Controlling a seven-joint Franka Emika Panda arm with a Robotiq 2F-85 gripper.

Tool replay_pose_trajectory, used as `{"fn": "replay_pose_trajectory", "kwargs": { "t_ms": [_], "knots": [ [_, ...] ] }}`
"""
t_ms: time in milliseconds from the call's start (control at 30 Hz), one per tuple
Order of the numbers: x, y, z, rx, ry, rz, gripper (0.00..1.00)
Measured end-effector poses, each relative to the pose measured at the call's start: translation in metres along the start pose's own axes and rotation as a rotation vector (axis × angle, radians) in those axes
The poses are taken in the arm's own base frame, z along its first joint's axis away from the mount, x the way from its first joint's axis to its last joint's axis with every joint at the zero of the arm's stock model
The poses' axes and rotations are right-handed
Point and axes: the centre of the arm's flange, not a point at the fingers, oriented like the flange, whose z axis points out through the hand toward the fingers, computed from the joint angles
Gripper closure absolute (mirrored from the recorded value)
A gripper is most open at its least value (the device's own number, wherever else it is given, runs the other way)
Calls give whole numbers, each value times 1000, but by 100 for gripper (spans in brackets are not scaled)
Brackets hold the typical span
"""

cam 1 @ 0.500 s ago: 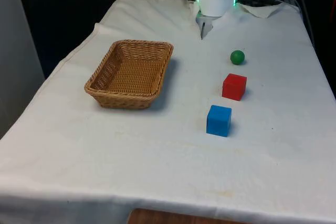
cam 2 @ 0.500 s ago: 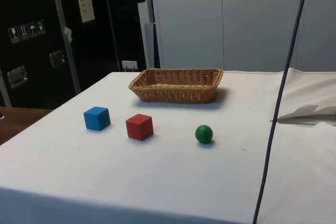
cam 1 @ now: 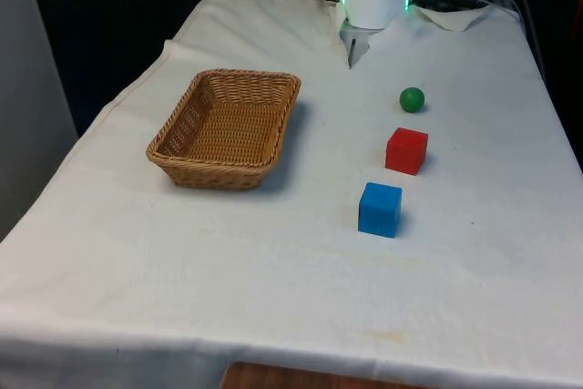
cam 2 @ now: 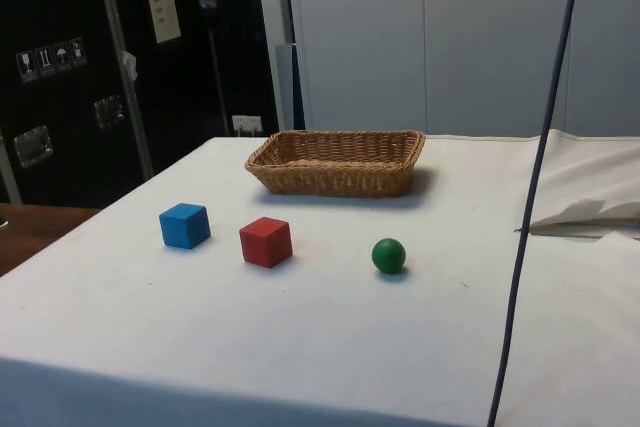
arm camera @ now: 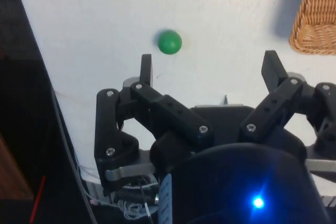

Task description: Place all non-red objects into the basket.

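In the front view, left to right, sit the empty wicker basket, then the blue cube, red cube and green ball (all on the worktop). The hand hangs spread wide, holding nothing. It should drop squarely over the ball, which may roll.

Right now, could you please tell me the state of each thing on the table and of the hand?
basket: upright, nothing inside.
green ball: on the cloth, outside the basket.
red cube: on the cloth, flat.
blue cube: on the cloth, outside the basket.
hand: open, holding nothing.
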Motion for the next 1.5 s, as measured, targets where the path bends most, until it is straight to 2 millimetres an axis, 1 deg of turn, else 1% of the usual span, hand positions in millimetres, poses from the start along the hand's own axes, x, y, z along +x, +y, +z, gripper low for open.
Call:
{"fn": "replay_pose_trajectory", "kwargs": {
  "t_ms": [267, 467, 700, 933, 1000, 1100, 1367, 1500],
  "knots": [
    [9, -8, 13, 3, 21, 22, 0],
    [18, -16, 27, 4, 33, 51, 0],
    [24, -23, 37, 5, 44, 68, 0],
    [39, -28, 50, 5, 59, 79, 0],
    [46, -30, 54, 4, 63, 78, 0],
    [48, -31, 55, 4, 66, 77, 0],
    [68, -38, 69, 3, 79, 48, 0],
    [74, -39, 73, 2, 83, 37, 0]
  ]
}}
